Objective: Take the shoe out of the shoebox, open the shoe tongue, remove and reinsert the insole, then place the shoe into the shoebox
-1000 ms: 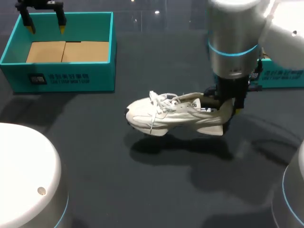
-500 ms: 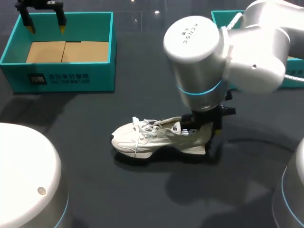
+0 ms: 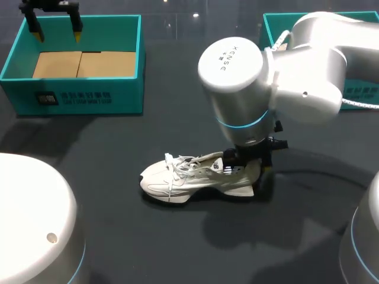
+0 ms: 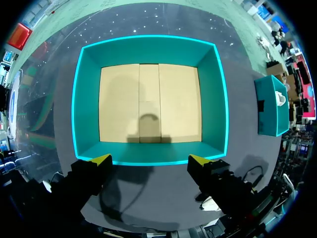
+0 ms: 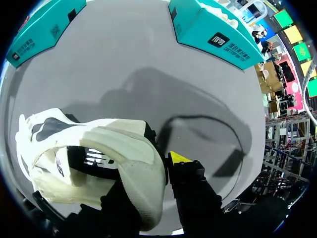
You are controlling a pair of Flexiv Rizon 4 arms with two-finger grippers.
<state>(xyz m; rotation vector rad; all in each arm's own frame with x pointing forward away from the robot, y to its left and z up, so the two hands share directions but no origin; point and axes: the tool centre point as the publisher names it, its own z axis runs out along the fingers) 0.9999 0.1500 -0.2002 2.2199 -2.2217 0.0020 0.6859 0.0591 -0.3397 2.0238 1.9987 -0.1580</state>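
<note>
A white lace-up shoe (image 3: 192, 176) lies on its sole on the dark table, toe to the left, at or just above the surface. My right gripper (image 3: 256, 164) comes down on its heel, shut on the heel collar. In the right wrist view the heel (image 5: 136, 163) fills the space at the gripper (image 5: 154, 166); one yellow fingertip (image 5: 178, 157) shows outside it and the other is hidden by the shoe. My left gripper (image 3: 57, 34) hangs open over the near rim of the left teal shoebox (image 3: 83, 97). That box (image 4: 148, 42) is empty, with a cardboard floor.
A second teal box (image 3: 273, 22) stands at the back right, partly behind my right arm, and also shows as box (image 5: 210, 30) ahead of the right gripper. The shadow of the arm's cable (image 3: 323, 173) curves on the table right of the shoe. White arm bases (image 3: 35, 225) occupy the front corners.
My right arm has carried the shoe down and a little left and forward, from hanging above the table to table level. The left arm has not moved.
</note>
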